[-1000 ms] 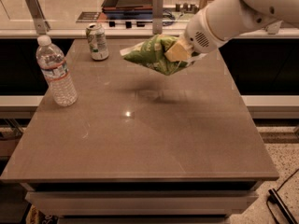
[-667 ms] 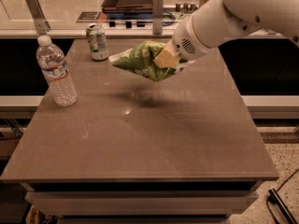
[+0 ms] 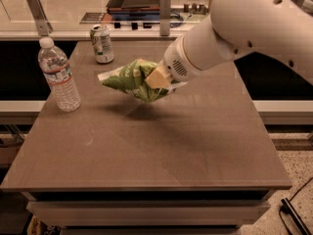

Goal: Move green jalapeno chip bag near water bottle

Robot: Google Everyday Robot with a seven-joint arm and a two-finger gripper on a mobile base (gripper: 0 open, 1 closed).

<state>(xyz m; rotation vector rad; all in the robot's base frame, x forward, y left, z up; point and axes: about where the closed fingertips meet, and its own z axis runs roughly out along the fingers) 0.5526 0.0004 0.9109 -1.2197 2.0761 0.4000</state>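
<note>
Green jalapeno chip bag [image 3: 128,78] hangs above the table [image 3: 195,146], clamped in the gripper [image 3: 159,78], a little apart from the water bottle [image 3: 59,75] at the table's edge. The carry looks nearly over; next, it should travel toward the bottle and lower beside it without toppling it.

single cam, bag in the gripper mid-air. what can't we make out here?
All in the camera view:
- gripper, shut on the green jalapeno chip bag: its far side is hidden by the bag.
- Bag's height above the table: single view, can tell only roughly.
- water bottle label and soda can print: too small to read.
- arm: upper part cut off by the top and right edges.
</note>
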